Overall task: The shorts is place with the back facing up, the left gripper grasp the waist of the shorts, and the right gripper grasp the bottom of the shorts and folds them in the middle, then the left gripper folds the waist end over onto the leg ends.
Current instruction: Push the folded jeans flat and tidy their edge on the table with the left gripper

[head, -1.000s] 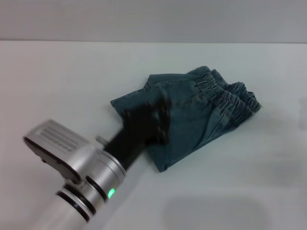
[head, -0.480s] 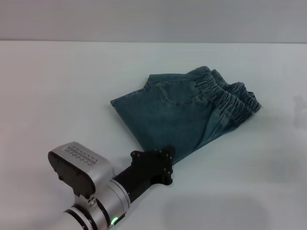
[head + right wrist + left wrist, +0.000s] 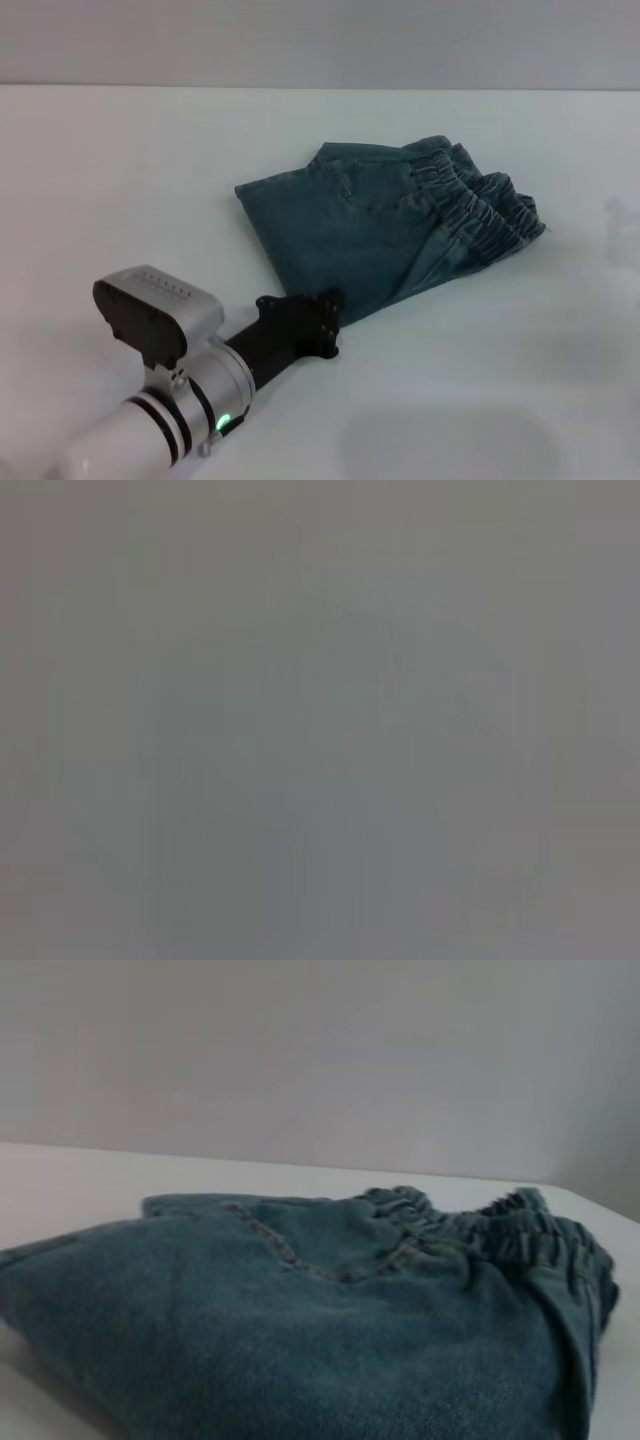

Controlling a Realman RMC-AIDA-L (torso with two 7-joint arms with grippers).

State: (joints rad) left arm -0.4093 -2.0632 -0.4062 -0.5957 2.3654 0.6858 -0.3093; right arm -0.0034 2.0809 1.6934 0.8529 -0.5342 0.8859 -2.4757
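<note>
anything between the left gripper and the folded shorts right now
Nothing. In the head view the left gripper sits right at the near corner of the shorts, on the white table. They are touching.

A plain white worktop fills most of the head view, smooth and matte. Behind its far edge rises a bare pale grey wall. The left wrist view shows the same wall above a strip of the worktop.
</note>
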